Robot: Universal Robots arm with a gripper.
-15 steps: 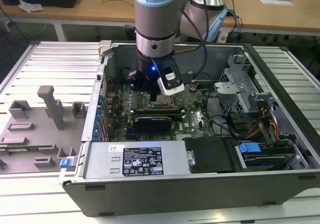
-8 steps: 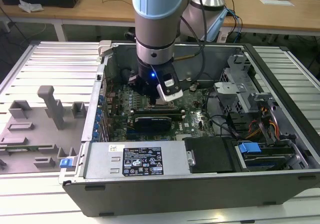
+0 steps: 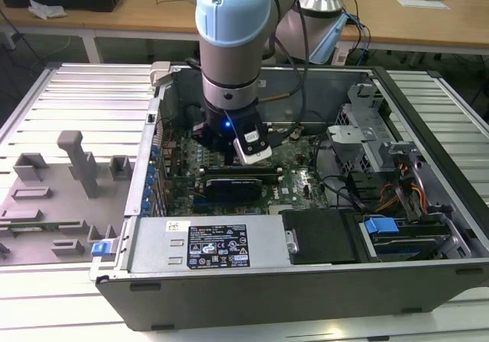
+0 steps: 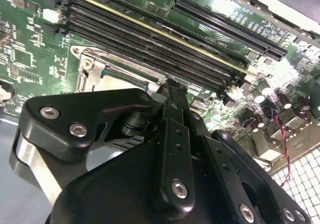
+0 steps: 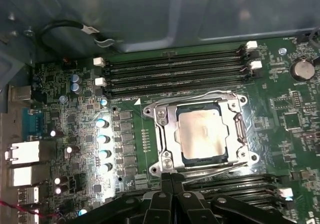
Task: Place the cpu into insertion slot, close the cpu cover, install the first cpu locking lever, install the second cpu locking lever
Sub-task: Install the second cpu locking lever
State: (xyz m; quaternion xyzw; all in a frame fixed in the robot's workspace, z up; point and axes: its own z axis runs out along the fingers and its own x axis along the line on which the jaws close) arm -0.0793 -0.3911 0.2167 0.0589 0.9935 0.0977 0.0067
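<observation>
Going from the exterior view's left: a grey tray (image 3: 53, 197) with moulded pockets sat on the slatted table (image 3: 69, 98), then the open computer case (image 3: 306, 281), with wooden desks (image 3: 412, 21) behind. The arm (image 3: 233, 44) reached straight down into the case, blocking part of the green board (image 3: 294, 170).

In the first wrist view, the chip (image 5: 202, 134) lay flat in the socket (image 5: 201, 134), the metal cover (image 5: 167, 134) down around it, memory slots (image 5: 175, 71) just beside. The gripper (image 5: 172, 184) hovered at the socket's edge, fingers pressed together, holding nothing. Couldn't make out the levers properly.
</observation>
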